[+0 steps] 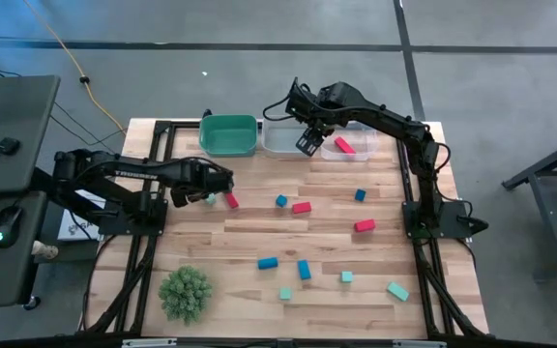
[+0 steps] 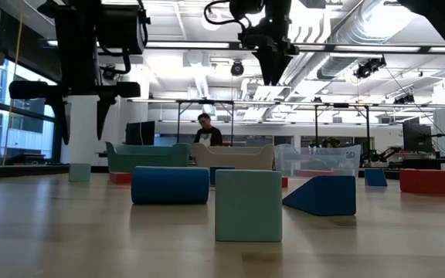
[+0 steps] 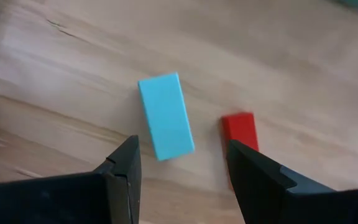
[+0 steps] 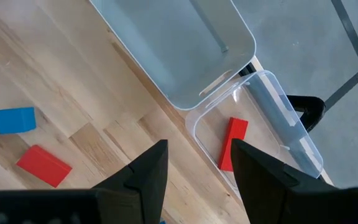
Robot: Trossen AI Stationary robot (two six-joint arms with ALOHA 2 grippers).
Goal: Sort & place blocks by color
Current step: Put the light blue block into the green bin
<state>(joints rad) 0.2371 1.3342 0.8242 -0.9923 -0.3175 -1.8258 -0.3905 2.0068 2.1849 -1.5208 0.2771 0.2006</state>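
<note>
Table [image 1: 259, 242] light wood planks, visible grain; blocks [image 3: 165, 116] smooth matt; clear bin [image 4: 272, 118] glossy transparent plastic.

The left gripper [image 1: 213, 196] hangs over the table [image 1: 259, 242], with one block [image 3: 166, 124] below its open fingers and another block [image 3: 239, 132] just beside that one. The right gripper [image 1: 307, 142] hangs over the bins; one bin [image 4: 272, 118] below it holds a block [image 4: 232, 143].

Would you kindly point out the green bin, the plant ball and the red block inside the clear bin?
green bin [image 1: 228, 124]: high view, on its far rim.
plant ball [image 1: 185, 292]: high view, on its middle.
red block [image 4: 232, 143]: right wrist view, on its top face.
</note>
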